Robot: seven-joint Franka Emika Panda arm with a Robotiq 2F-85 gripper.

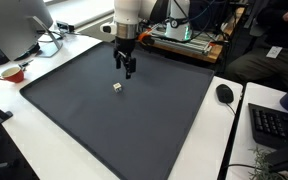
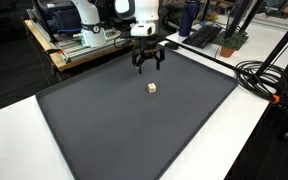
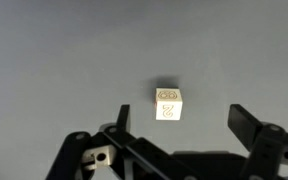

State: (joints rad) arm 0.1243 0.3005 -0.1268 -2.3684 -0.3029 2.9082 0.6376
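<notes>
My fingers [image 3: 249, 125] are spread wide and hold nothing as they hang above the dark grey mat [image 3: 44, 50]. In the wrist view a small pale cube [image 3: 169, 103] lies flat on the mat just ahead of them, apart from both tips. In both exterior views the cube sits near me, out toward the mat's middle. The mat covers a white desk [image 1: 14, 110]. A black mouse [image 1: 224, 93] and a keyboard [image 1: 274, 125] lie beyond the mat's edge.

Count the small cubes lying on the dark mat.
1. The pale cube sits alone near the middle of the dark mat, close to the open fingers but not touching them. No other cube shows in any view.
</notes>
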